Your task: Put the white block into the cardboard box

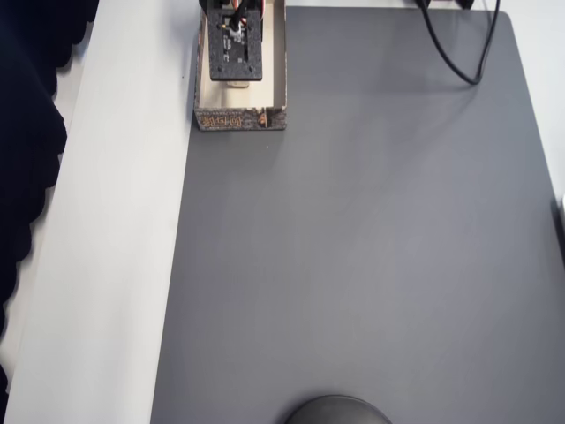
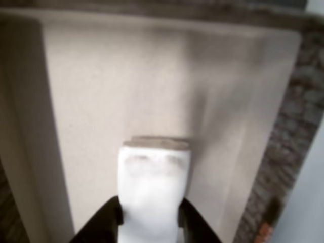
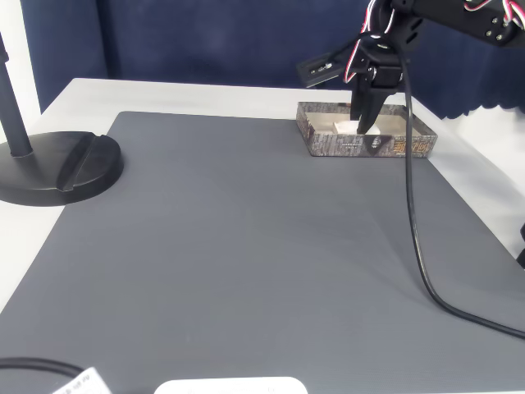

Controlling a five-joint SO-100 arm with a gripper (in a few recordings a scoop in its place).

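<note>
The jaws [image 2: 150, 223] are clamped on the white block [image 2: 154, 187]: in the wrist view a black finger [image 2: 101, 223] presses each long side of it, and the block sticks out past the fingertips toward the floor of the box. Its far end looks to be at the cream floor or just above it, with a thin shadow there; I cannot tell whether it touches.

The block is inside the cardboard box [image 2: 283, 167], between the two side walls, with the patterned outer side of the box showing on the right of that view. From the fixed view the jaws [image 3: 362, 127] point straight down into the box [image 3: 361, 148], and a bit of white shows at their tips [image 3: 344, 127], low between the walls.

From overhead the black head of the arm [image 1: 235, 40] covers much of the box [image 1: 240, 118], which sits at the top edge of the picture, its patterned short wall facing down the frame.

The box stands at the far corner of a dark grey mat [image 3: 246, 246] that covers most of the white desk [image 3: 205, 94]. A black cable [image 3: 414, 222] hangs from the arm and runs over the mat on the right. A round black stand base [image 3: 61, 164] sits at the left edge of the desk, partly on the mat, with a dark blue curtain [image 3: 205, 37] behind.
</note>
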